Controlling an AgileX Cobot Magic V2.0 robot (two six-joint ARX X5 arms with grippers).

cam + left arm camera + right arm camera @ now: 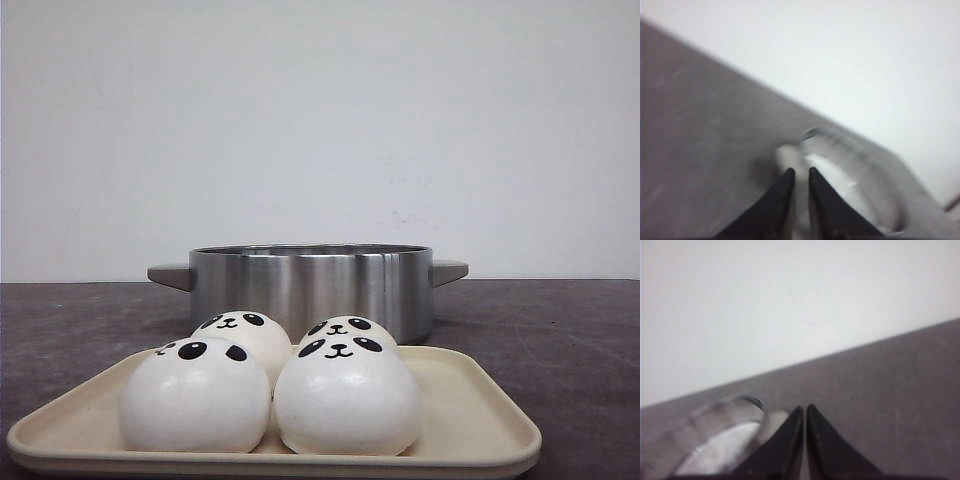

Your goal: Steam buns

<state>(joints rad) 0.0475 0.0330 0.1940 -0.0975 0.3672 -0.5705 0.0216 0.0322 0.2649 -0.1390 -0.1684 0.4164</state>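
Four white panda-faced buns sit close together on a beige tray (480,420) at the front: front left bun (195,395), front right bun (345,400), back left bun (245,335), back right bun (348,327). No gripper shows in the front view. My left gripper (801,171) has its black jaws nearly together with a narrow gap and nothing between them, above the table near the pot's handle (786,154). My right gripper (804,407) is shut and empty, beside the pot's other handle (777,420). The buns are out of both wrist views.
A steel pot (310,285) with two grey handles stands just behind the tray, open-topped. It also shows blurred in the left wrist view (855,185) and the right wrist view (715,440). The dark table runs to a white wall.
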